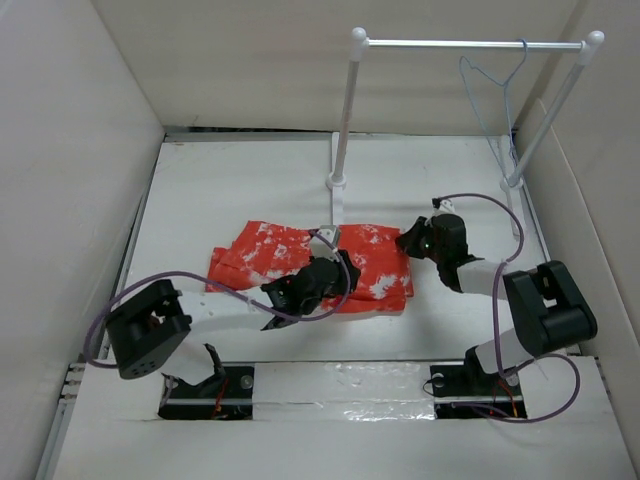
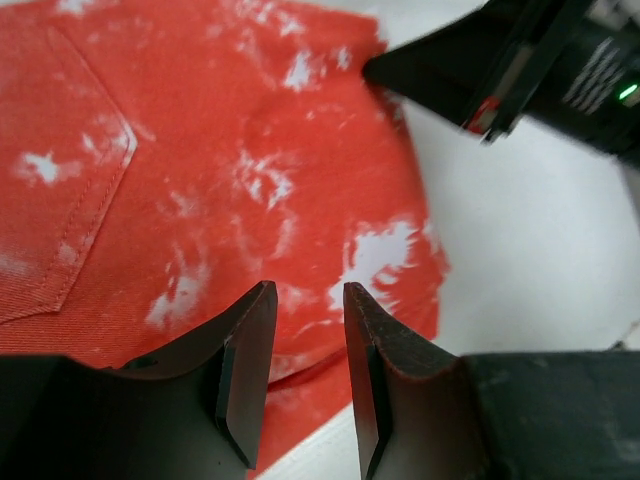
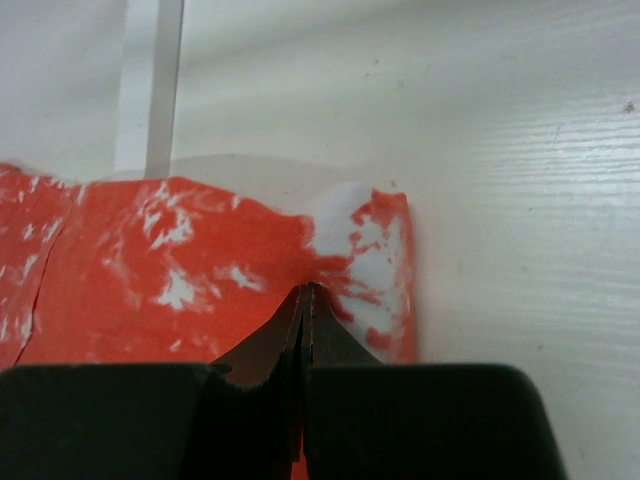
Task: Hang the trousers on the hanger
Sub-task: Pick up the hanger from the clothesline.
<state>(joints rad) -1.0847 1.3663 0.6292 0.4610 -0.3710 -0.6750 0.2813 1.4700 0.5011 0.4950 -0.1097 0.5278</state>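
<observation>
The orange-red trousers (image 1: pixel 265 250) with white blotches lie folded flat on the white table. My left gripper (image 1: pixel 348 268) hovers over their near right part, open, a gap between its fingertips (image 2: pixel 308 295) and only cloth (image 2: pixel 200 150) showing below. My right gripper (image 1: pixel 406 242) is at the trousers' right edge, shut, its tips (image 3: pixel 305 290) touching the fabric (image 3: pixel 150 250), which puckers around them; whether cloth is pinched does not show. The thin pale hanger (image 1: pixel 497 85) hangs from the rail at the back right, far from both grippers.
The white two-post rail stand (image 1: pixel 470 44) rises at the back, and its left foot (image 1: pixel 337 205) reaches the trousers' far edge. White walls enclose the table (image 1: pixel 230 180) on three sides. In the left wrist view the right gripper's body (image 2: pixel 520 60) sits close by.
</observation>
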